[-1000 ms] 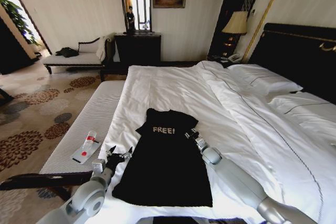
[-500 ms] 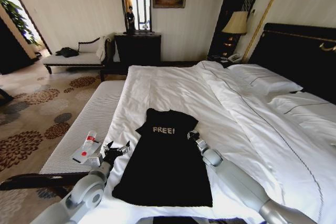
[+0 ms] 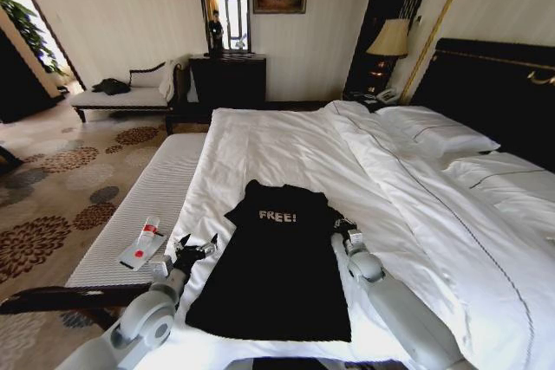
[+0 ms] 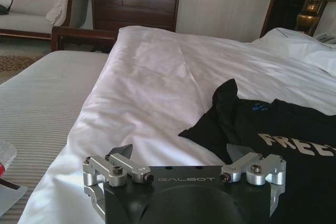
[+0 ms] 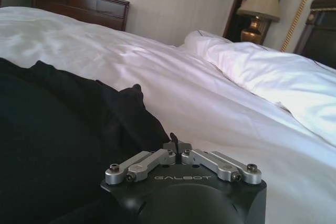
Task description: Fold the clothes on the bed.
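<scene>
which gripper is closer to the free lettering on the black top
Right. The right gripper sits at the black top's edge, level with the FREE! lettering; the left gripper hovers open, lower down off the opposite edge.

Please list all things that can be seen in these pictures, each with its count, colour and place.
top: 1, black, flat on the bed's near end
bed: 1, white
pillows: 2, white, by the headboard
bench: 1, pale, left of the bed
bottle: 1, clear, on the bench
lamp: 1, beige, beside the headboard
dresser: 1, dark, at the far wall
chaise: 1, pale, far left
left gripper: open, at the top's left edge
right gripper: shut, at the top's right edge
</scene>
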Tool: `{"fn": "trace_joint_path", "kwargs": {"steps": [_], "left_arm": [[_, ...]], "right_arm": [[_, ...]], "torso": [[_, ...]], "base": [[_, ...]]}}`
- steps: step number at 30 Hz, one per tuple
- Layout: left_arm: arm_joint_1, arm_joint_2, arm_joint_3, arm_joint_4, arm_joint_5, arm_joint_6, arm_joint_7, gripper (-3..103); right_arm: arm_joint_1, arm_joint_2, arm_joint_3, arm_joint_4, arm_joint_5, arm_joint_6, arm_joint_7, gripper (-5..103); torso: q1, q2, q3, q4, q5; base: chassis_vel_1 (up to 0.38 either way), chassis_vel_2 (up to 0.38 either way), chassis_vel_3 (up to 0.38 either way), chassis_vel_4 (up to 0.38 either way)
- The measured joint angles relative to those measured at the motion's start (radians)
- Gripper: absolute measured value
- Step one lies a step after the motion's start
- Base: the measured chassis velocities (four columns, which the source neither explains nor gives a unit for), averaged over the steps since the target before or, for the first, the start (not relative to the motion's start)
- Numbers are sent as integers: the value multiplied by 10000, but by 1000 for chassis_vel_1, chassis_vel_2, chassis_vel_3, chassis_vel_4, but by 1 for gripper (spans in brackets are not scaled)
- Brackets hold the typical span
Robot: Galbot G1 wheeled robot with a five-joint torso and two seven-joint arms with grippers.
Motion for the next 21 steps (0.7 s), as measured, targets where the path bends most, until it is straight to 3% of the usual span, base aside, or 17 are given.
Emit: {"fn": "trace_joint_path", "kwargs": {"steps": [5,9,13,15,16,19,21], "left_arm": [[71,24,-36,-143,26,-16,0,100],[187,54,-138,-216,42,-31,-2,100],[343,35,-206,-236,130,-62,-1,100],[423,-8,-218,-247,198,-77,1,100],[423,-8,-218,-247,198,-77,1,100],[407,-17,-191,-201,229,-81,4,100],[385,-17,-171,-174,230,-82,4,100]], "right_arm": [[-23,200,71,-52,134,239,-55,-1],[48,109,34,67,100,505,-251,15],[89,-31,6,337,-147,619,-234,20],[71,-313,9,775,-458,692,-259,36],[71,-313,9,775,-458,692,-259,36],[106,-701,-153,1147,-980,796,-648,52],[261,-899,-384,1178,-1438,988,-1012,58]], "torso": [[0,0,0,-1,-2],[0,0,0,-1,-2],[0,0,0,2,-1],[0,0,0,1,-3],[0,0,0,1,-3],[0,1,0,-2,-3],[0,0,0,-3,-3]], "base": [[0,0,0,0],[0,0,0,0],[0,0,0,0],[0,0,0,0],[0,0,0,0],[0,0,0,0],[0,0,0,0]]}}
